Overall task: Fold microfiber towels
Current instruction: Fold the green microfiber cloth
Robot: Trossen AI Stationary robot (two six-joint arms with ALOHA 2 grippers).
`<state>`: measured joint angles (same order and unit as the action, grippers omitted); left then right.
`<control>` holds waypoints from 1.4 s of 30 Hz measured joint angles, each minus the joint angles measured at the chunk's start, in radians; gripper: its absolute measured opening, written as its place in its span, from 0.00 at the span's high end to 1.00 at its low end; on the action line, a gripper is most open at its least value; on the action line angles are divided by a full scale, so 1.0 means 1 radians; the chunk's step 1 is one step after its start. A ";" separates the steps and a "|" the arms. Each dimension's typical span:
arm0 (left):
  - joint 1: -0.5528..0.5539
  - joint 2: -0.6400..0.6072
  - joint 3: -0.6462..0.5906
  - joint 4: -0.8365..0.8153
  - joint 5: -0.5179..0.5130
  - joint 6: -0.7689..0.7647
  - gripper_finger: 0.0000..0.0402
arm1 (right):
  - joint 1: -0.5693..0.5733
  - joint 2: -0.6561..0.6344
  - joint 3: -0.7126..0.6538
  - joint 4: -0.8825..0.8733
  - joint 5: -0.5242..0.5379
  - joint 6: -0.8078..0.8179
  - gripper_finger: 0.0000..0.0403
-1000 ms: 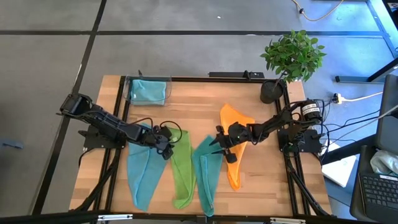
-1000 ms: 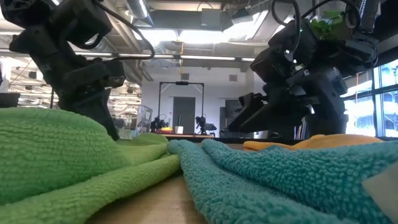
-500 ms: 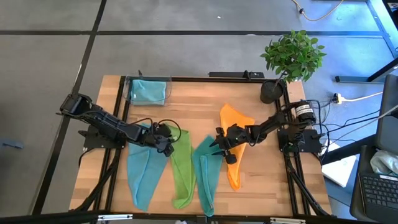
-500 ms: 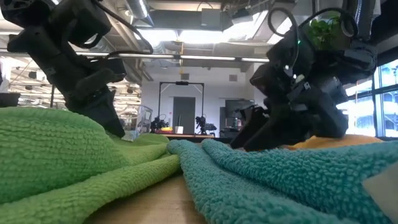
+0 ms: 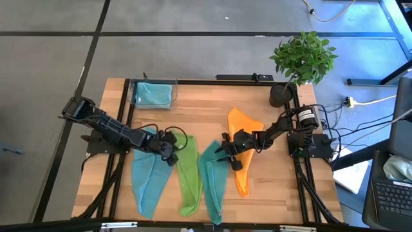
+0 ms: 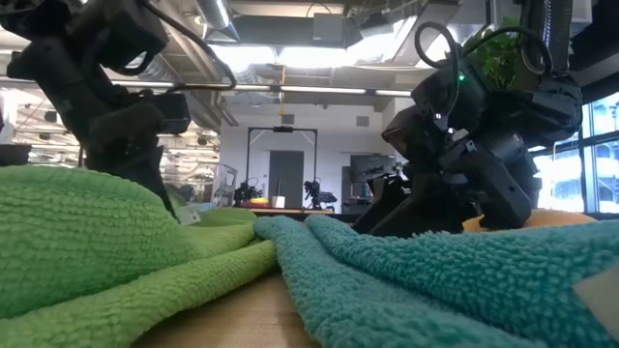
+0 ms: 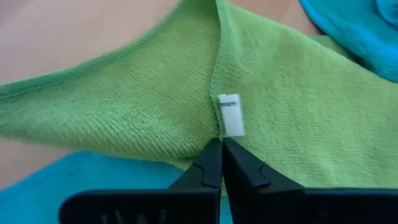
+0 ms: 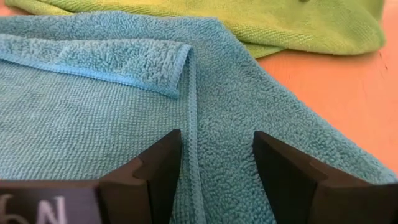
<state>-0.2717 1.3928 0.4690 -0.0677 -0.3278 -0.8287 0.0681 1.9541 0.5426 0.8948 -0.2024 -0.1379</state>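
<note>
Four microfiber towels lie side by side as long strips on the wooden table: light blue (image 5: 149, 175), lime green (image 5: 188, 174), teal (image 5: 214, 183) and orange (image 5: 243, 154). My left gripper (image 5: 171, 147) is shut at the lime green towel's far end (image 7: 155, 106). My right gripper (image 5: 225, 153) stands open low over the teal towel's far end (image 8: 93, 106). A hemmed edge of that towel (image 8: 191, 124) runs between its fingers (image 8: 155, 168). My left gripper pinches the lime green towel's hemmed edge (image 7: 217, 127) between its two fingertips, right beside the white label (image 7: 230, 115). The fingers slant down from the table's left side. The towel lies slack on the table. Whether my right gripper touches the teal towel, I cannot tell.
A clear box (image 5: 154, 84) holding another light blue towel (image 5: 153, 95) stands at the far left. A potted plant (image 5: 301, 61) stands at the far right corner. Bare wood lies between the box and the orange towel.
My left gripper has shut on the lime green towel's edge without shifting. My right gripper has sunk toward the teal towel's far end and stayed open.
</note>
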 joint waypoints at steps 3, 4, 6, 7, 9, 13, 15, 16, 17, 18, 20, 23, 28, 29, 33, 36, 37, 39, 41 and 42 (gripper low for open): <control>0.006 0.000 0.000 0.000 0.063 -0.043 0.98 | 0.000 0.000 0.000 -0.002 0.000 0.000 0.49; 0.006 0.000 0.000 0.000 0.078 -0.051 0.97 | 0.000 0.000 0.000 -0.002 0.000 0.000 0.49; 0.006 0.000 0.000 0.001 0.102 -0.052 0.95 | 0.000 0.000 0.000 -0.003 0.000 -0.002 0.49; 0.006 0.000 0.000 0.001 0.106 -0.050 0.94 | 0.000 0.000 0.000 -0.003 0.000 -0.003 0.49; 0.006 -0.003 0.000 0.000 0.107 -0.025 0.93 | 0.000 0.000 0.000 -0.003 0.000 -0.023 0.49; 0.027 -0.023 0.000 -0.002 0.101 0.045 0.91 | -0.001 0.000 0.000 0.000 0.000 -0.063 0.49; 0.044 -0.043 0.000 0.002 0.089 0.052 0.90 | -0.005 0.000 0.000 0.001 -0.001 -0.077 0.49; 0.052 -0.052 0.001 0.004 0.089 0.052 0.90 | -0.007 0.000 0.000 0.001 -0.001 -0.078 0.49; 0.060 -0.059 0.001 0.003 0.089 0.053 0.90 | -0.012 0.000 0.000 0.001 -0.001 -0.079 0.49; 0.065 -0.066 0.001 0.001 0.089 0.053 0.89 | -0.017 0.000 0.000 0.001 -0.001 -0.080 0.49; 0.071 -0.080 0.001 0.003 0.099 0.052 0.90 | -0.028 0.000 0.000 0.002 -0.001 -0.080 0.49; 0.073 -0.084 0.001 0.000 0.137 0.052 0.91 | -0.042 0.000 0.000 0.002 -0.001 -0.081 0.49; 0.072 -0.084 0.001 -0.005 0.140 0.080 0.97 | -0.054 0.000 0.000 0.002 0.001 -0.081 0.49; 0.072 -0.084 0.001 -0.007 0.142 0.080 0.98 | -0.053 0.000 0.000 0.003 0.003 -0.081 0.49; 0.072 -0.084 0.001 -0.009 0.171 0.080 0.97 | -0.053 0.000 0.000 0.008 0.003 -0.080 0.49; 0.072 -0.084 0.001 -0.017 0.161 0.093 0.93 | -0.053 0.001 0.000 0.009 0.003 -0.068 0.49; 0.072 -0.083 0.001 -0.019 0.156 0.110 0.92 | -0.053 0.001 0.000 0.009 0.003 -0.056 0.49; 0.072 -0.083 0.001 -0.018 0.154 0.132 0.90 | -0.053 0.001 0.000 0.009 0.002 -0.050 0.49; 0.072 -0.083 0.001 -0.018 0.154 0.133 0.89 | -0.053 0.001 0.000 0.009 0.003 -0.047 0.49; 0.072 -0.083 0.001 -0.018 0.154 0.133 0.88 | -0.053 0.001 0.000 0.009 0.002 -0.041 0.49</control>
<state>-0.1993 1.3094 0.4698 -0.0856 -0.1734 -0.6954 0.0147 1.9553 0.5423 0.9043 -0.2001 -0.1786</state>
